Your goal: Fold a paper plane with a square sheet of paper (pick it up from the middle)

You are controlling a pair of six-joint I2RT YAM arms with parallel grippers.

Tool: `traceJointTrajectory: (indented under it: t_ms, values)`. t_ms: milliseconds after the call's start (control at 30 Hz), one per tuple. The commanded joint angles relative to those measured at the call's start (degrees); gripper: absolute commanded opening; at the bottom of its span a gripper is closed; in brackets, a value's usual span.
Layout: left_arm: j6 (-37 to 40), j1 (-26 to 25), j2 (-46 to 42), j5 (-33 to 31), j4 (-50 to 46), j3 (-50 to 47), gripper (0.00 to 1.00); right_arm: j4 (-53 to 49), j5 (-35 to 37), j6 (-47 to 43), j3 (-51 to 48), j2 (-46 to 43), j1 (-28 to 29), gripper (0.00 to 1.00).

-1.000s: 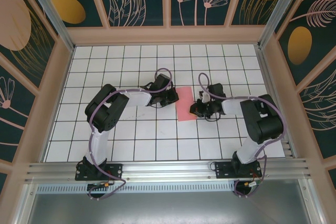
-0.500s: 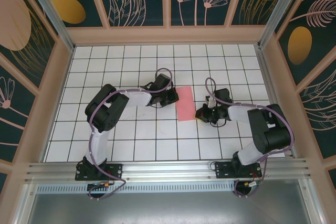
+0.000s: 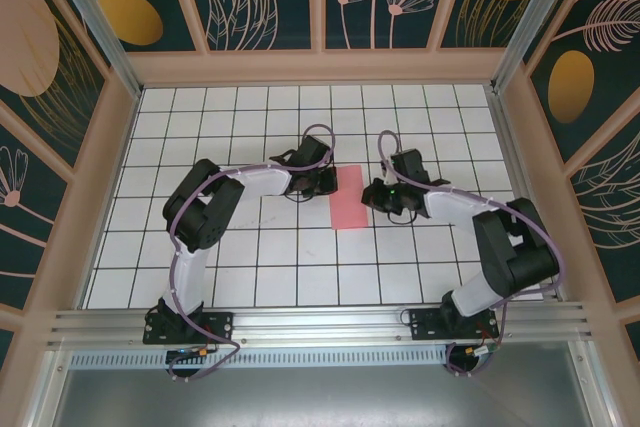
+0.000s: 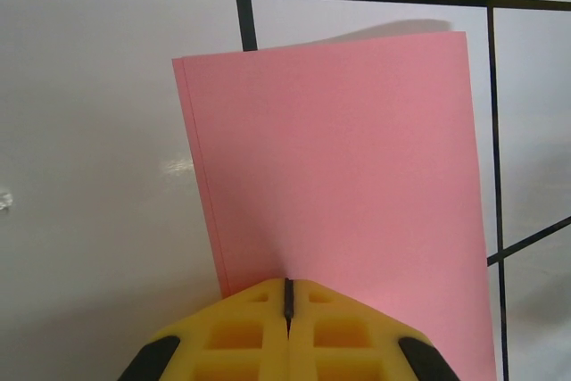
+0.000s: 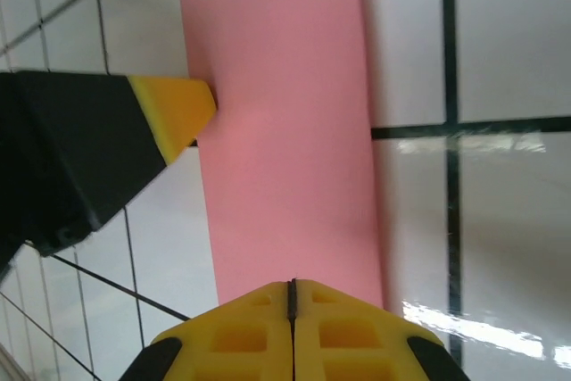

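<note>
Salmon-pink sheet of paper (image 3: 349,209) lies folded double on the white grid table (image 3: 300,267), with a closed gripper at either side.

On my right wrist feed, nearest the lens, the right gripper (image 5: 292,296) has its yellow fingers (image 5: 259,336) pressed together with no gap, their tip at the paper's near edge; beyond them the left gripper (image 5: 207,100) touches the sheet's left edge; on the left wrist feed its fingers (image 4: 241,336) are likewise closed tight at the paper's edge, two layers showing along the left side and a soft shadow past the far edge; I cannot tell whether either tip pinches paper or merely rests on it; from overhead the sheet sits near mid-table between the two arms, the left gripper slightly farther back than the right.
</note>
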Motion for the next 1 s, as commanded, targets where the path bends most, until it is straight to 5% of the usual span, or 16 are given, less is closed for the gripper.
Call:
traceJointTrajectory:
  t_ms: [0,533,800,967]
  values:
    - [1.53,0.58,-3.40,0.36,-1.23,0.51,0.00,0.74,2.80,2.77,0.91,2.94,2.05,0.08]
    - [-7.94,6.73,-24.93,-7.26,6.18,-20.83,0.27,4.40,9.95,18.96,-0.38,7.79,15.58,0.07]
    - [-9.25,11.24,-35.20,-12.96,3.81,-31.32,0.55,4.17,14.53,28.31,13.26,17.65,21.38,0.05]
    - [-8.30,12.72,-38.69,-15.99,1.49,-33.13,0.72,-0.09,16.81,24.74,21.07,18.78,20.22,0.06]
